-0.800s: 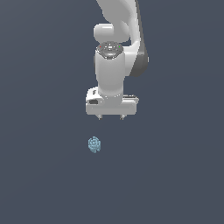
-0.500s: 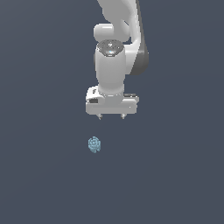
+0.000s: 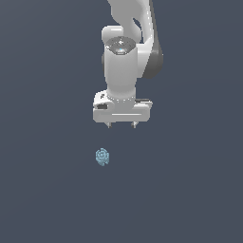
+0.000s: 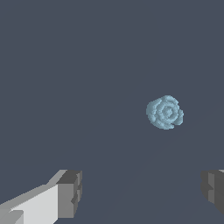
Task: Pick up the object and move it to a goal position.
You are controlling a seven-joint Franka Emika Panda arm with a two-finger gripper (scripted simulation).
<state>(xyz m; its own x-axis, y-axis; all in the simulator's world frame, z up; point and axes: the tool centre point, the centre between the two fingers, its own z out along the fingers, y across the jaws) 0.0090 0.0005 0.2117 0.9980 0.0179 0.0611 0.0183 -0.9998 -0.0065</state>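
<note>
One obj: tiny pale-blue bumpy lump w/ rosette-like facets; tool released, apart from it.

I see open space between my jaws and the object below them; only bare desk surrounds it, no obstacle.

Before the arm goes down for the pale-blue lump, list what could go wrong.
1. The lump sits toward the exterior view's left of the gripper, not under it; a straight descent would probably miss.
2. It is tiny and bumpy beside the wide-open jaws, so it may slip or roll as they close.
</note>
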